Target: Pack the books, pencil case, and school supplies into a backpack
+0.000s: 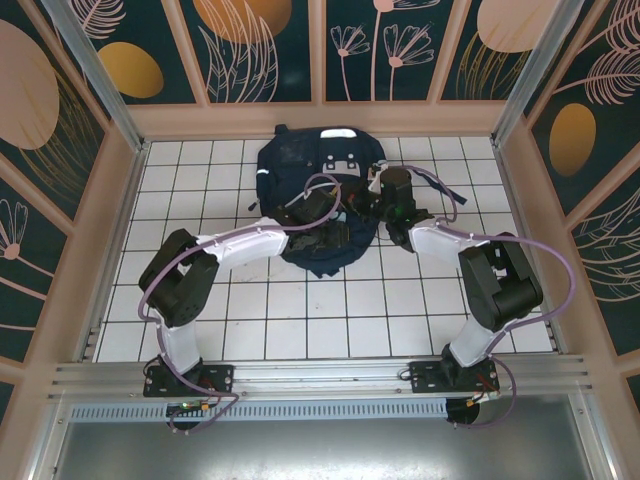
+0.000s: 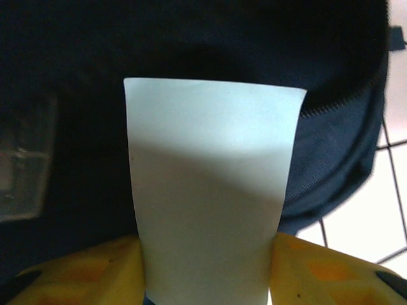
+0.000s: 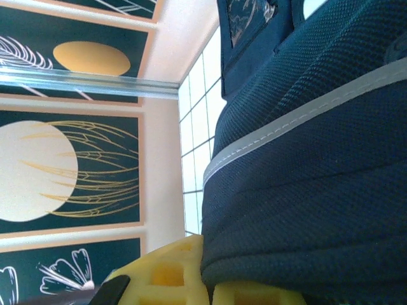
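the left claw (image 2: 210, 274) pinches the pale blue-green square (image 2: 210, 159) upright over the dark mouth of the backpack (image 1: 305, 165) at the far middle of the desk (image 1: 300, 320), while the right claw (image 3: 206, 286), pressed together on its fabric, likely lifts the rim to keep it open.

Your navy-blue backpack (image 1: 290, 170) lies on the white-tiled table (image 1: 300, 320) at the far middle, its grey-white patch toward the far wall and its near end rumpled and pulled open. Up close its fabric is a coarse weave crossed by a white reflective stripe. You will find the pale blue-green square (image 2: 210, 190) standing upright between the left jaws, its side edges touching them and its top edge slightly bowed, lit above and shaded below, with the backpack's dark open mouth and zip edge just behind it.
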Robot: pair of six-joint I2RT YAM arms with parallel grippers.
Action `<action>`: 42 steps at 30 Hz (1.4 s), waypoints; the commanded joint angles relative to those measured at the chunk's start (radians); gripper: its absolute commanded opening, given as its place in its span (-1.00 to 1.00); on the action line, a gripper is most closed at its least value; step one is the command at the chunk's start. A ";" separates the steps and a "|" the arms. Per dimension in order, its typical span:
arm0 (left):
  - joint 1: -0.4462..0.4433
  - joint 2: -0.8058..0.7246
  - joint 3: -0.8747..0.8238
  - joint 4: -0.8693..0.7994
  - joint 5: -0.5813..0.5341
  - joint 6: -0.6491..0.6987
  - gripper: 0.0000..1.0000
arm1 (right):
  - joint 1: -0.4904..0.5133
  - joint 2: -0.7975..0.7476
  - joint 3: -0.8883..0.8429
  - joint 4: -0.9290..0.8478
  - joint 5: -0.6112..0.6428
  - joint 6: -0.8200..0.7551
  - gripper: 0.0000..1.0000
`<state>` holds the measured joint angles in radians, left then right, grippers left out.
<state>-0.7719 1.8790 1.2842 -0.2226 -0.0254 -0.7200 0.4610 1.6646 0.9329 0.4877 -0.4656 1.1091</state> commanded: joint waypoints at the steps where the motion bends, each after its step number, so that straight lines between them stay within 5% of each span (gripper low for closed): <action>1: 0.049 0.046 0.035 0.037 -0.121 -0.059 0.04 | 0.023 -0.077 0.001 0.082 -0.073 -0.012 -1.00; 4: 0.056 0.062 0.064 0.045 -0.126 -0.113 0.28 | 0.023 -0.070 0.000 0.084 -0.070 -0.010 -1.00; 6: 0.057 0.064 0.082 0.034 -0.141 -0.152 0.97 | 0.024 -0.062 -0.001 0.096 -0.068 0.001 -1.00; 14: 0.049 -0.087 -0.060 0.100 -0.033 -0.135 0.97 | 0.028 -0.020 0.059 0.088 -0.070 -0.002 -1.00; 23: 0.025 -0.315 -0.352 0.097 0.086 -0.129 0.98 | 0.008 -0.026 -0.007 0.050 0.002 -0.032 -0.73; 28: 0.025 -0.428 -0.388 0.012 -0.074 -0.093 0.98 | -0.009 -0.033 -0.014 -0.010 -0.021 -0.067 -0.48; 34: 0.137 -0.464 -0.372 0.055 -0.200 -0.082 0.98 | 0.002 -0.075 -0.028 -0.155 0.015 -0.166 0.32; 42: 0.256 -0.333 -0.217 0.138 -0.270 0.000 0.98 | 0.054 -0.089 -0.064 -0.192 0.081 -0.177 0.48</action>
<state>-0.5632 1.5249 1.0111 -0.1444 -0.2455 -0.7723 0.4927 1.5902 0.8803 0.3199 -0.4232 0.9623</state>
